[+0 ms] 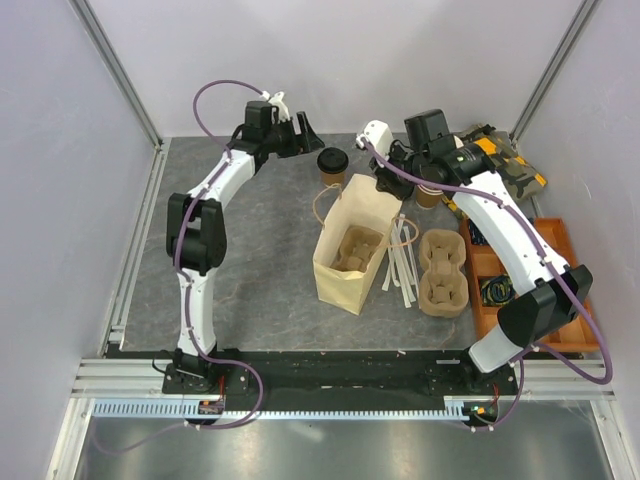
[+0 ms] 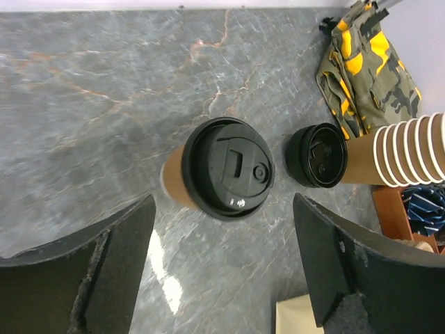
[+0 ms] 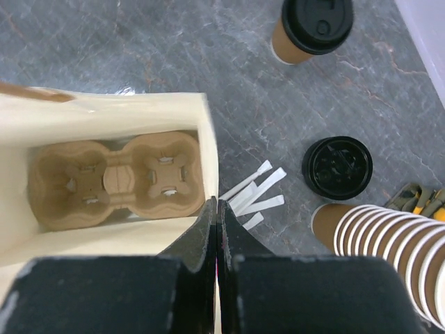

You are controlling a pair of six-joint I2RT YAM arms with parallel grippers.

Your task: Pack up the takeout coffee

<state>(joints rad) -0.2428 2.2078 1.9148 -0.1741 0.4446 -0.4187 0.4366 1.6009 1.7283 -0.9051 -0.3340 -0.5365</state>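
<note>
- left gripper (image 2: 224, 205) spread open over the takeout coffee (image 2: 226, 169): centre it, lower, close below the lid.
- right gripper (image 3: 216, 209) clenched on the paper bag (image 3: 104, 111) rim; hold steady.

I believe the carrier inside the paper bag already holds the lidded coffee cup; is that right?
No: the right wrist view shows the carrier inside the paper bag empty; the lidded coffee cup stands on the table beyond it.
</note>
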